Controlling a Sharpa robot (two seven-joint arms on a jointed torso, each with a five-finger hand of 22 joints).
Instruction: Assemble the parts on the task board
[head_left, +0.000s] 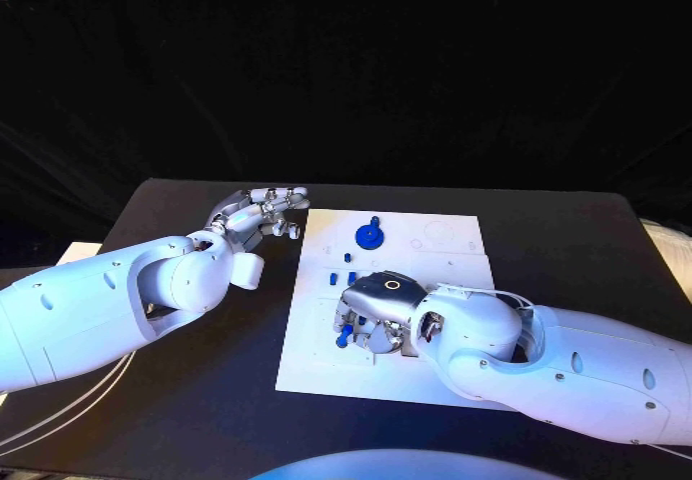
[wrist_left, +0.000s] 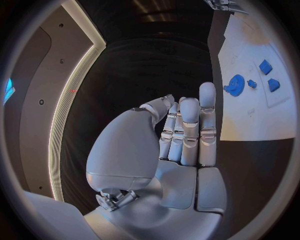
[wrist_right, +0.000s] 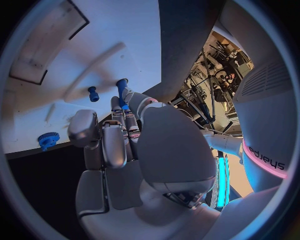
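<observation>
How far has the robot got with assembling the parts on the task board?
Early stage. The blue gear sits on the task board. The right hand holds a blue peg over the board. Small blue parts lie loose. The left hand waits beside the board, holding nothing.

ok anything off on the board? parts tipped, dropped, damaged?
Nothing stands out. The task board lies flat on the table, the blue gear rests on it, and the small blue parts lie on the board too. The right hand holds a blue peg; the left hand holds nothing.
</observation>
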